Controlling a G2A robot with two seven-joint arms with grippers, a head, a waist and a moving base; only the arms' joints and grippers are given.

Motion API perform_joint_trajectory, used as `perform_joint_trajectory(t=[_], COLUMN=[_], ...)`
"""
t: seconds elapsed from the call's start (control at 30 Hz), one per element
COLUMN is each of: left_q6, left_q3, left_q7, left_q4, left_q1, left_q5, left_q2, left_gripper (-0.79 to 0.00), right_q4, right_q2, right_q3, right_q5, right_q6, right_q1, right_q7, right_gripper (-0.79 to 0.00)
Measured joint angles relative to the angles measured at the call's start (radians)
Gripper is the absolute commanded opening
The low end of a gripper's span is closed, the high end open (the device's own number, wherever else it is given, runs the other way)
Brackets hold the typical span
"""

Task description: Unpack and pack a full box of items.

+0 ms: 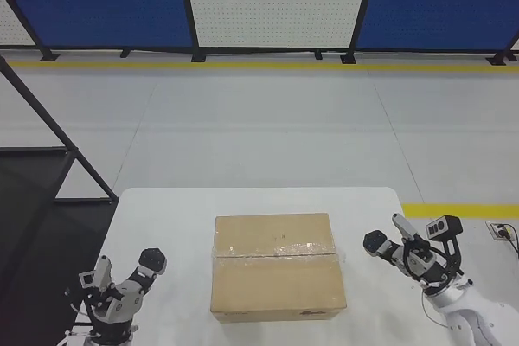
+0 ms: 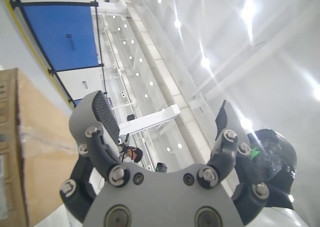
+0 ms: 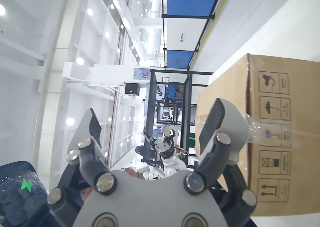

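A closed cardboard box [image 1: 277, 264] stands in the middle of the white table [image 1: 164, 216], its top seam sealed with clear tape. My left gripper [image 1: 125, 266] is near the table's front left corner, clear of the box, open and holding nothing. In the left wrist view the left gripper [image 2: 162, 100] points up toward the ceiling, with the box [image 2: 37, 125] beside it. My right gripper [image 1: 389, 235] sits off the box's right side, also open and holding nothing. In the right wrist view the right gripper [image 3: 155, 106] has the box's printed side [image 3: 270, 117] close beside one finger.
A black metal rack [image 1: 17, 199] stands just off the table's left edge. Bare tabletop lies behind the box and on both sides of it. Blue and white partition panels [image 1: 277, 22] line the far side of the floor.
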Motion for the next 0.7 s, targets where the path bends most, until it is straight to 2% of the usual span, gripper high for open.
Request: perform_joint_trajectory(t=[0.7], left_q6=[0.000], left_q3=[-0.002], left_q7=[-0.003], left_q4=[-0.002], left_q1=[0.001], left_q5=[-0.010], left_q2=[0.000], left_gripper=[0.000], right_q4=[0.001], right_q2=[0.000], right_q3=[-0.001], right_q5=[-0.001], right_q6=[0.001], right_q1=[0.000], right_q7=[0.001], right_gripper=[-0.001])
